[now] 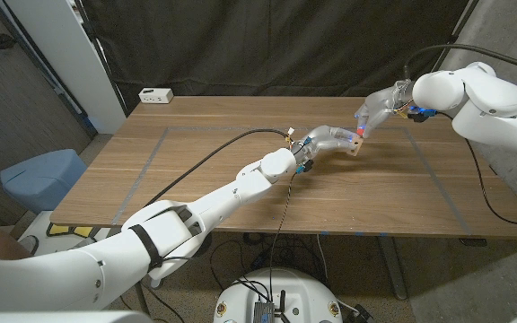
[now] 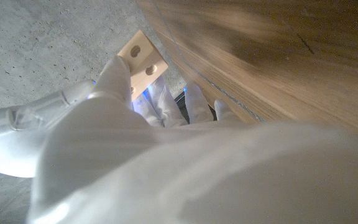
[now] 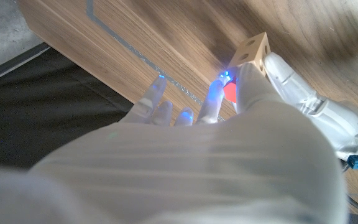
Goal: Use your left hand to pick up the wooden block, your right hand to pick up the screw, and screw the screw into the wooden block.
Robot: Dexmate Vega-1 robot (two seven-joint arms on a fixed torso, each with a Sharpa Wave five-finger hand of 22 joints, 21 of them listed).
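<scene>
Over the table's far middle, my left hand (image 1: 328,141) grips the small wooden block (image 1: 357,144) at its fingertips, lifted off the wood. Two round holes show in the block's face (image 2: 143,61) in the left wrist view. My right hand (image 1: 377,109) reaches down from the right and pinches the red-headed screw (image 1: 362,133), whose tip is at the block. In the right wrist view the screw's red head (image 3: 229,92) sits between my right fingers just below the block (image 3: 253,53), with the left hand (image 3: 303,102) holding it from the other side.
A white socket box (image 1: 155,95) lies at the table's far left corner. Grey tape lines (image 1: 151,152) mark a rectangle on the wooden table (image 1: 402,202). A black cable (image 1: 206,160) runs along my left arm. A blue bin (image 1: 43,177) stands left of the table.
</scene>
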